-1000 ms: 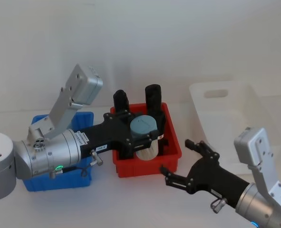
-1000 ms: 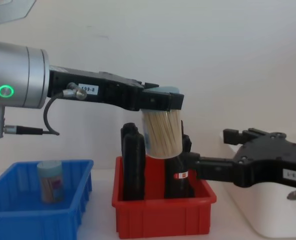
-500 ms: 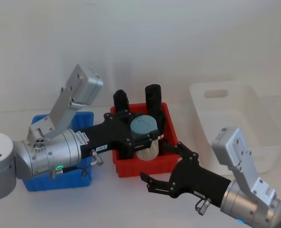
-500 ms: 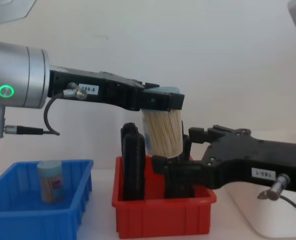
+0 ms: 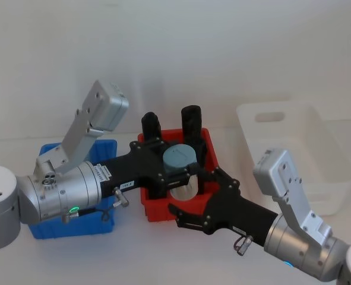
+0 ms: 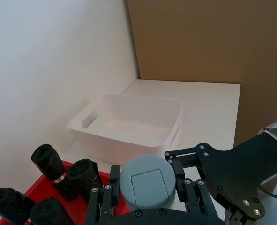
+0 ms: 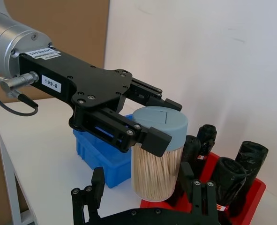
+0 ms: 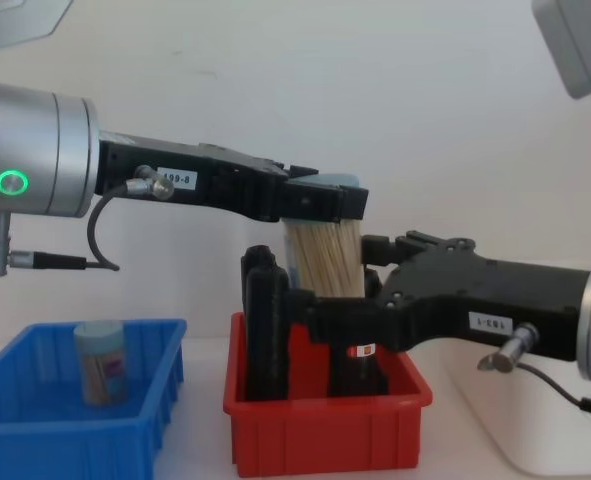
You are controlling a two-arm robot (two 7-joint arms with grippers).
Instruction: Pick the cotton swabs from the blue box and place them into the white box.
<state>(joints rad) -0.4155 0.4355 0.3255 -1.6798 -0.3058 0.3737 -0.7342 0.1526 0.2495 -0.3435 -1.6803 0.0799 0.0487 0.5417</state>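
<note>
A clear tub of cotton swabs point(image 5: 180, 159) with a pale blue lid hangs above the red bin, and my left gripper point(image 5: 178, 173) is shut on it just under the lid. In the chest view the tub point(image 8: 325, 262) is upright. My right gripper point(image 5: 193, 193) is open, its fingers point(image 7: 98, 187) standing on either side of the tub's point(image 7: 159, 157) lower half, apart from it. A second tub of cotton swabs point(image 8: 100, 362) stands in the blue box point(image 8: 75, 440) at the left. The white box point(image 5: 282, 119) sits at the right.
Under the held tub sits a red bin point(image 8: 325, 435) holding tall black objects point(image 8: 265, 320). It lies between the blue box and the white box point(image 6: 129, 122). A wall runs close behind the bins.
My right gripper has swung left and up from in front of the white box, and its open fingers now stand around the held tub. The left arm and the tub have not moved.
</note>
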